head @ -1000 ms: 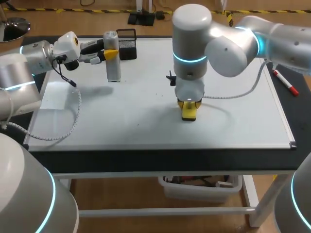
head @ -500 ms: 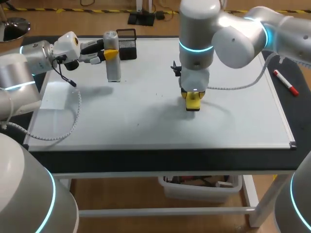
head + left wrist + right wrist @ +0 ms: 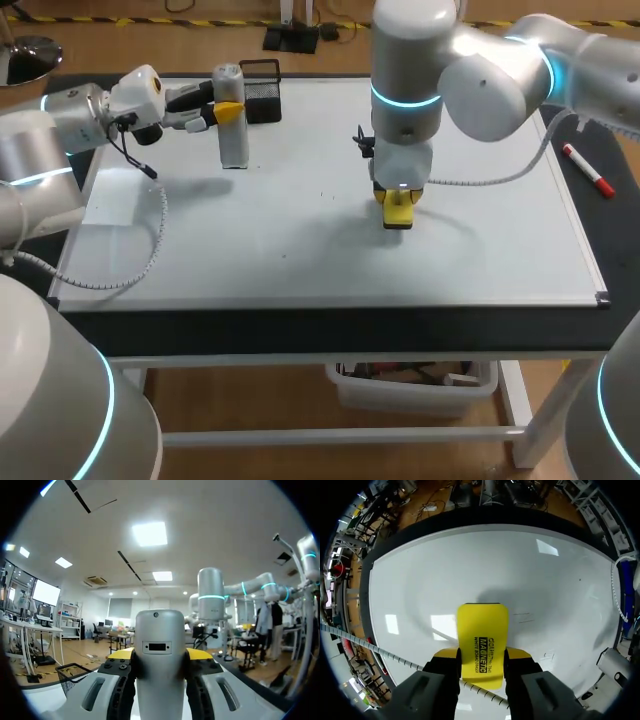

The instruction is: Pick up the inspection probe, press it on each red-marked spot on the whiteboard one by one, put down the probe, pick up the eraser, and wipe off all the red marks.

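The left fingers (image 3: 120, 655) pinched the grey probe (image 3: 232, 135) from both sides and held it upright at the far left of the whiteboard (image 3: 300, 250). The right fingers (image 3: 445, 653) pinched the yellow eraser (image 3: 397, 212) just above the whiteboard's middle. A red pen (image 3: 587, 170) lay on the dark surface (image 3: 615, 230) beside the whiteboard.
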